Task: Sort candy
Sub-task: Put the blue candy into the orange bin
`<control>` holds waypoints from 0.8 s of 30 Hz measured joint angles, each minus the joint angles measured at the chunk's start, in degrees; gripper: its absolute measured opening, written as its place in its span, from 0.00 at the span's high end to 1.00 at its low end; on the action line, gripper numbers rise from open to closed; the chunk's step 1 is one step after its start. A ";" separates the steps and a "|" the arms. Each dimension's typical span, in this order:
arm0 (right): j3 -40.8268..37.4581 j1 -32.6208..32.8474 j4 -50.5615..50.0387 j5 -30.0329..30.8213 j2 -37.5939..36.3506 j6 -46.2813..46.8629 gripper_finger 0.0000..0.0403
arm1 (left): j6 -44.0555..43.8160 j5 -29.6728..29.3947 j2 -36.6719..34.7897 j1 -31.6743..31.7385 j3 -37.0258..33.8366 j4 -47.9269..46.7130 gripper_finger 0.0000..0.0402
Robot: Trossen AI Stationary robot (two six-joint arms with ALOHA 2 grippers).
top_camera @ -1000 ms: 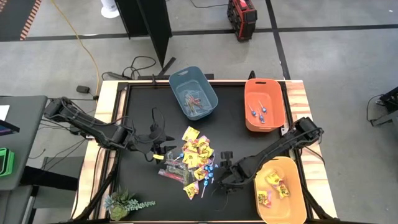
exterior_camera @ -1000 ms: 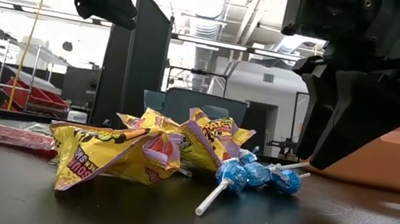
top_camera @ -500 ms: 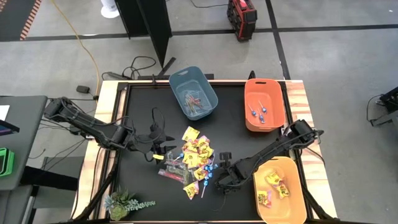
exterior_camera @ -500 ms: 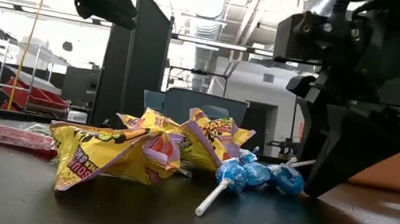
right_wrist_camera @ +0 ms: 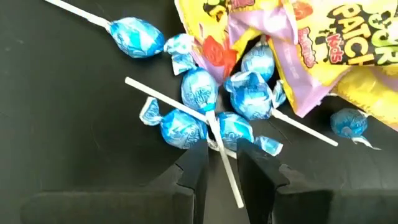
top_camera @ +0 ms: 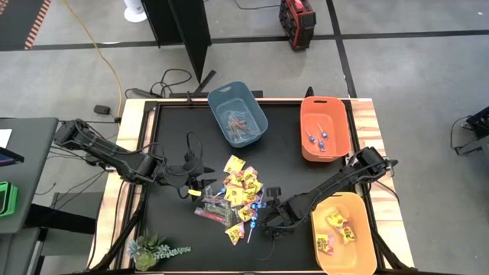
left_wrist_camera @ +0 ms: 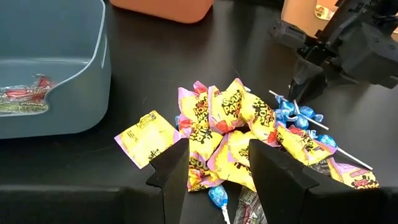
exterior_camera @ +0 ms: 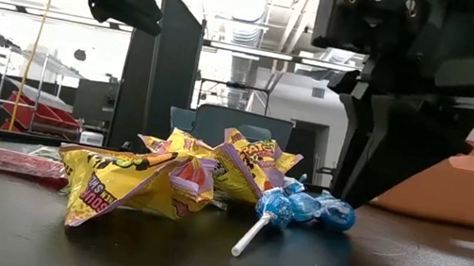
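The candy lies in a pile (top_camera: pixel 241 200) at the table's middle: yellow packets with red print (left_wrist_camera: pixel 219 118), blue-wrapped lollipops (right_wrist_camera: pixel 186 127) and pinkish sticks (exterior_camera: pixel 18 160). My right gripper (right_wrist_camera: pixel 222 165) is down at the pile's right edge (top_camera: pixel 265 215), pointing steeply down. Its fingers stand narrowly apart on either side of one lollipop's white stick (right_wrist_camera: pixel 227 171). My left gripper (left_wrist_camera: pixel 221 165) hangs open above the pile's left side (top_camera: pixel 200 183) with nothing between its fingers. My right gripper comes from above, slanting from the table's right. Its fingers (right_wrist_camera: pixel 194 168) stand across the lollipop stick just behind a blue head (right_wrist_camera: pixel 235 134). The lollipop lies on the table. I cannot tell whether the fingers touch the stick.
A blue-grey bin (top_camera: pixel 238 114) with pinkish sticks stands at the far middle. An orange bin (top_camera: pixel 325 128) with lollipops is at the far right. A light orange bin (top_camera: pixel 345 233) with packets is at the near right. A small plant (top_camera: pixel 153 250) sits at the near left corner.
My right gripper has gone a little toward the table's left and down, up to the blue lollipops at the pile's right edge. The candy has not moved.
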 joint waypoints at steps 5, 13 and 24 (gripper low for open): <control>0.00 0.00 -0.39 -0.02 0.00 0.03 0.79 | 0.02 0.00 0.00 0.00 0.00 -0.02 0.60; 0.00 0.57 -0.82 -0.54 0.00 2.01 0.82 | 0.02 0.02 0.00 0.00 0.00 -0.02 0.60; 0.00 0.50 -2.62 -1.08 0.00 3.32 0.82 | -0.02 0.02 0.00 0.00 0.00 -0.02 0.60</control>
